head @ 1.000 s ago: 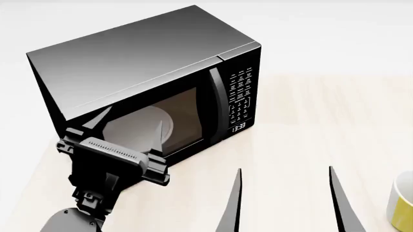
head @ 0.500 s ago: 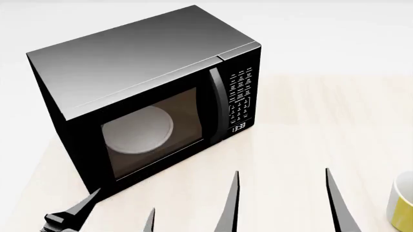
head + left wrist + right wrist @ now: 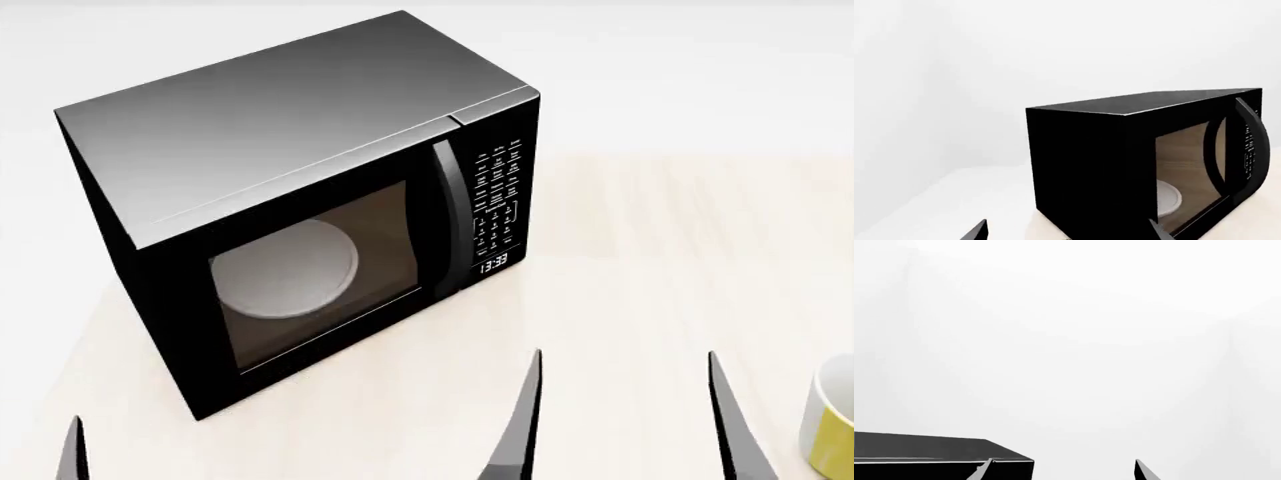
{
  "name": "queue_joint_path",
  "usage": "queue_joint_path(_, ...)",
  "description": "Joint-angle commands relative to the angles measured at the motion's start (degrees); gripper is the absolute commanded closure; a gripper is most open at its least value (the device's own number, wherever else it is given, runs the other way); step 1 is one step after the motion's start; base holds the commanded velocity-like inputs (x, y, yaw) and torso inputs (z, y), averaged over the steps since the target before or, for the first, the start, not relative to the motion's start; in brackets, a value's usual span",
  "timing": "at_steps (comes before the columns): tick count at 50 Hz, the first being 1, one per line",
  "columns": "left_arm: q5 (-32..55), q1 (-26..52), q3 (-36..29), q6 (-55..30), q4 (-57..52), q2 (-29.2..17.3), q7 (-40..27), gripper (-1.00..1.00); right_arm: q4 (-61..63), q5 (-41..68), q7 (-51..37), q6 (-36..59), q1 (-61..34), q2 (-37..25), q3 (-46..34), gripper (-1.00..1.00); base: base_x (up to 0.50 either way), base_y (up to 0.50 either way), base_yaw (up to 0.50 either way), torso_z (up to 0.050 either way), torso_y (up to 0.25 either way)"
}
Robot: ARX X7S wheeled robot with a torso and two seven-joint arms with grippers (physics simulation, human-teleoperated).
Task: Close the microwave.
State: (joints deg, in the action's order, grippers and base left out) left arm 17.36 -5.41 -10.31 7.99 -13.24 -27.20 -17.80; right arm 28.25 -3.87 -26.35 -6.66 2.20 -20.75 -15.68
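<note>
The microwave (image 3: 287, 120) is a large glossy black box on the pale wooden table (image 3: 641, 260). Its windowed door (image 3: 320, 270) lies flush with the front, and the white plate (image 3: 287, 265) shows through the glass. The curved handle (image 3: 454, 215), keypad (image 3: 501, 195) and clock (image 3: 493, 263) are on its right. My left gripper (image 3: 1067, 235) is open and empty, low and in front of the microwave's left corner (image 3: 1081, 175); only one fingertip (image 3: 70, 455) shows in the head view. My right gripper (image 3: 625, 430) is open and empty, in front of and to the right of the microwave.
A yellow and white mug (image 3: 830, 420) stands at the right edge of the table, just right of my right gripper. The right wrist view shows the microwave's top (image 3: 927, 447) against a blank white wall.
My left arm has pulled back from the door front, down and out of the head view. My right gripper has shifted slightly to the right. The microwave looks the same.
</note>
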Motion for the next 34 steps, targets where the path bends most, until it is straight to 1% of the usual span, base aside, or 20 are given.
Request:
queue_joint_path(1, 1.55, -3.65, 8.86, 0.2, -7.18, -4.2, -5.8, -1.0, 0.65, 3.83, -2.26, 4.19, -1.91, -2.11, 7.58, -1.0, 0.0, 0.0, 0.0, 0.0, 0.0)
queue_joint_path(5, 3.99, -4.47, 16.09, -1.07, -13.69, -6.06, -10.4, -1.0, 6.88, 6.27, -4.98, 9.53, -4.18, -3.77, 15.32, -1.0, 0.0, 0.0, 0.0, 0.0, 0.0)
queue_joint_path(8, 1.84, -5.68, 19.32, -1.89, -16.42, -7.03, -13.08, -1.0, 11.5, 8.21, -6.95, 13.45, -5.52, -4.61, 20.62, -1.0, 0.0, 0.0, 0.0, 0.0, 0.0)
queue_joint_path(10, 1.22, -6.5, 21.56, -2.56, -18.5, -7.65, -14.52, -1.0, 13.86, 9.16, -8.13, 14.9, -6.13, -4.95, 23.74, -1.0, 0.0, 0.0, 0.0, 0.0, 0.0)
queue_joint_path(12, 1.34, -7.66, 24.23, -2.88, -21.08, -8.39, -15.5, -1.0, 16.12, 7.86, -9.58, 14.83, -6.33, -5.46, 26.45, -1.0, 0.0, 0.0, 0.0, 0.0, 0.0)
queue_joint_path(16, 1.99, -8.68, 27.47, -3.88, -24.44, -8.93, -17.08, -1.0, 18.2, 7.09, -10.76, 15.08, -6.48, -5.75, 28.77, -1.0, 0.0, 0.0, 0.0, 0.0, 0.0)
queue_joint_path(28, 0.85, -7.92, 27.89, -4.73, -25.73, -8.54, -18.6, -1.0, 18.81, 6.21, -11.77, 14.66, -6.19, -5.88, 30.65, -1.0, 0.0, 0.0, 0.0, 0.0, 0.0)
queue_joint_path(34, 0.66, -7.72, 27.25, -4.52, -25.17, -8.17, -18.49, -1.0, 18.3, 5.92, -11.82, 14.41, -6.16, -5.62, 29.8, -1.0, 0.0, 0.0, 0.0, 0.0, 0.0)
